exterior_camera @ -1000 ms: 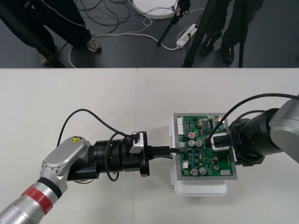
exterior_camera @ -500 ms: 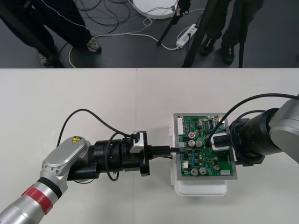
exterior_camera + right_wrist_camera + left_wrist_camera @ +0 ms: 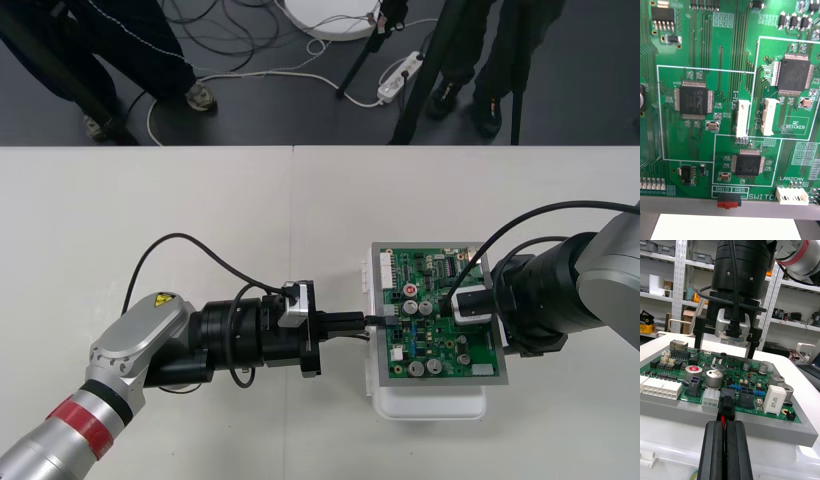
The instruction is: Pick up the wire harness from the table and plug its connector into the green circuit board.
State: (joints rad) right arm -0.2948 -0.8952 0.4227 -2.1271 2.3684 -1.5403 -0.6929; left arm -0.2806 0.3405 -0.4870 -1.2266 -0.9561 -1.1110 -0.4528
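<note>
The green circuit board (image 3: 430,320) (image 3: 696,45) sits on its white base (image 3: 430,405) at the table's right middle. My left gripper (image 3: 372,322) (image 3: 725,427) reaches in from the left to the board's left edge. It is shut on the harness: red wires (image 3: 720,419) run between its fingers, and the small black plug (image 3: 727,405) meets a black connector on the board's edge. I cannot tell how deep the plug sits. My right gripper (image 3: 462,303) (image 3: 727,347) hangs just off the board's right edge, its fingers (image 3: 700,338) apart and holding nothing.
Tall capacitors (image 3: 715,378) and a white multi-pin connector (image 3: 660,390) stand on the board close to the plug. The table's far edge (image 3: 300,147) borders dark floor with cables. Open table lies left of the board and behind it.
</note>
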